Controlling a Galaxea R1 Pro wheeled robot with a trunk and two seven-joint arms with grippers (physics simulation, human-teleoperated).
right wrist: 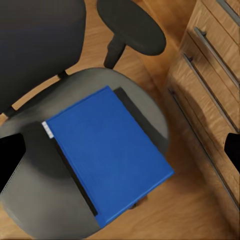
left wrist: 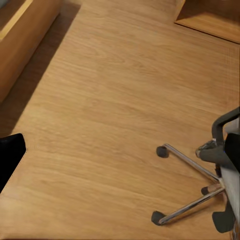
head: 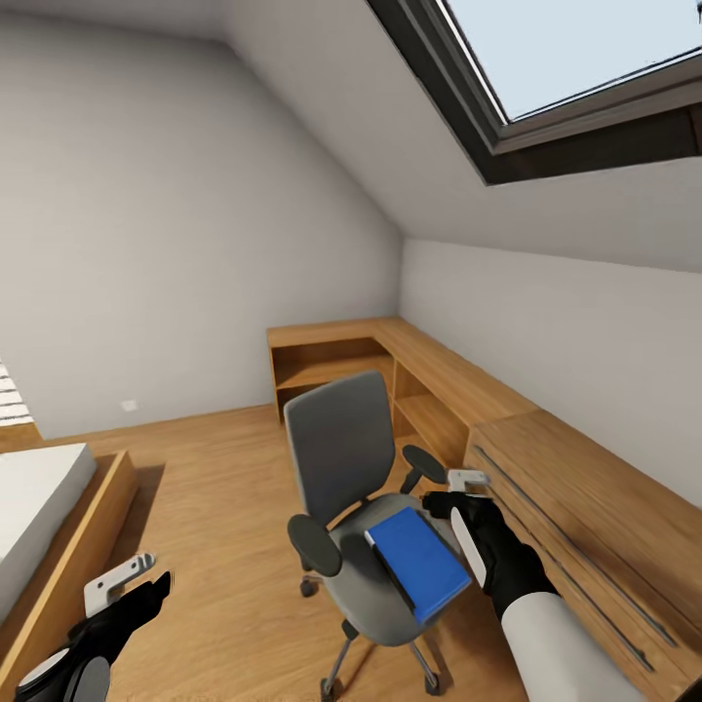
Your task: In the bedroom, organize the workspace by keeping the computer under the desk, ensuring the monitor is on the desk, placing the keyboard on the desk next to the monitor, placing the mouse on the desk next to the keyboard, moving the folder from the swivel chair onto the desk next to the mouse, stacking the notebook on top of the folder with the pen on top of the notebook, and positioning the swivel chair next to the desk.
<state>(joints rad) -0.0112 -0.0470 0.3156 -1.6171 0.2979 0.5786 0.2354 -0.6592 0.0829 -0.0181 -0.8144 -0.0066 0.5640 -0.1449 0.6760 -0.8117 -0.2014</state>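
The grey swivel chair (head: 341, 444) stands in the middle of the wood floor, its seat toward me. Flat on the seat lies the blue folder (head: 419, 564), black along its long edge; in the right wrist view the folder (right wrist: 107, 155) lies just below the camera. My right gripper (head: 466, 512) hovers open just above the folder's far right corner, its two fingers (right wrist: 10, 160) wide apart and touching nothing. My left gripper (head: 132, 583) hangs open and empty low at the left, over bare floor, with the chair's chrome base (left wrist: 192, 185) off to its side.
A light wood chest with long steel handles (head: 595, 536) stands close to the right of the chair. Low wooden shelving (head: 390, 361) runs along the far wall and corner. A bed in a wooden frame (head: 58, 507) is at the left. A skylight (head: 585, 58) is overhead.
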